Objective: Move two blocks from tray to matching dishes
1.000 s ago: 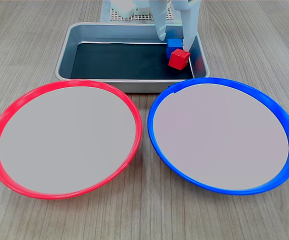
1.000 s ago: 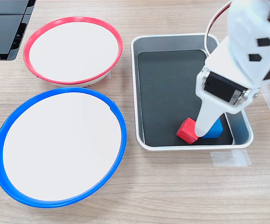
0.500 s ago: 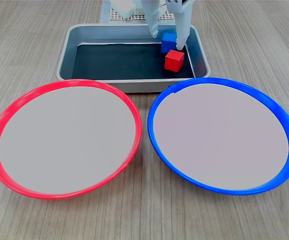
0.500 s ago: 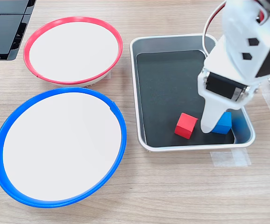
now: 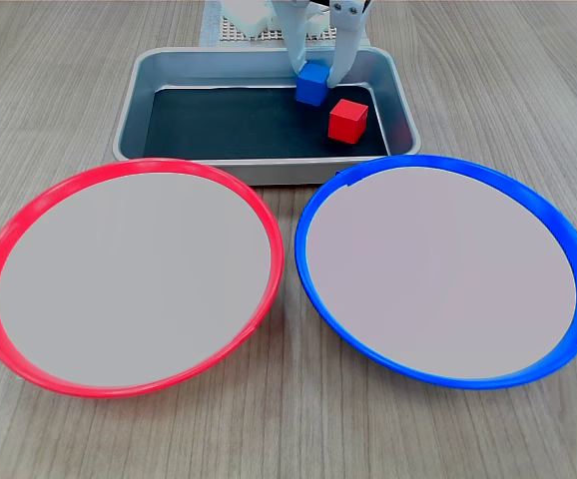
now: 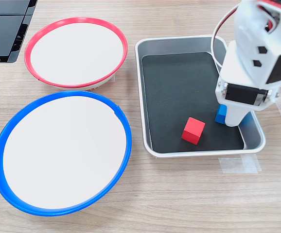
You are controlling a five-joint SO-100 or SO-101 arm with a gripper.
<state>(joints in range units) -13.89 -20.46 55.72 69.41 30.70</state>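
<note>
I am holding the blue cube (image 5: 312,85) between my gripper (image 5: 316,82)'s two white fingers, closed onto its sides, just clear of the black floor of the grey metal tray (image 5: 134,105), as best I can judge. The red cube (image 5: 348,120) is lying loose on that floor just beside my jaws, toward the blue-rimmed plate (image 5: 538,205). The tray wall is standing between my jaws and both plates, so I am needing height before crossing; the red-rimmed plate (image 5: 29,215) is lying further off, and both are sitting open.

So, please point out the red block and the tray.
red block (image 5: 347,120), first exterior view, on its front face.
tray (image 5: 132,125), first exterior view, on its left wall.
</note>
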